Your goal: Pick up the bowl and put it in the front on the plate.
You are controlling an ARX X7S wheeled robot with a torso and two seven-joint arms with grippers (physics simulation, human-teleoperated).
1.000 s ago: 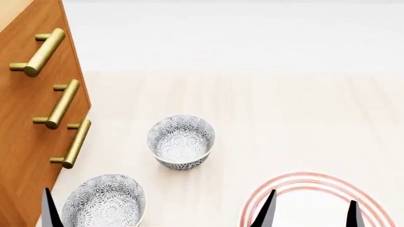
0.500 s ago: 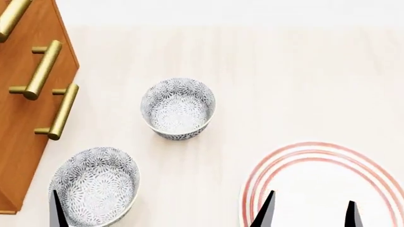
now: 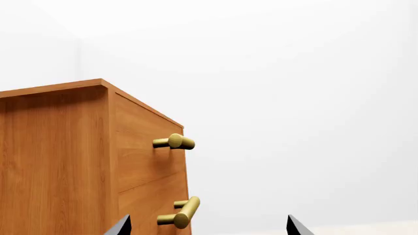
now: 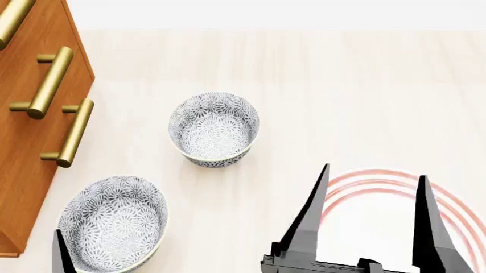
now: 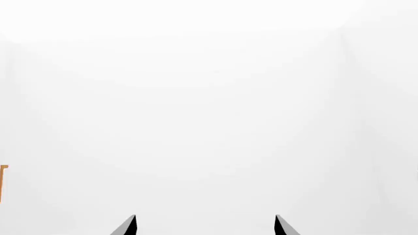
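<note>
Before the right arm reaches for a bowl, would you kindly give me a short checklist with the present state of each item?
1. Right gripper open: ok, fingers spread apart over the plate.
2. Right gripper empty: ok, nothing between the fingers.
3. Bowls upright: ok, both the farther bowl and the nearer bowl.
4. Bowls apart: ok, bare table between them.
5. Plate free of objects: cannot tell, gripper and image edge hide much of it.
6. Left gripper open: ok, tips apart, facing the cabinet.
</note>
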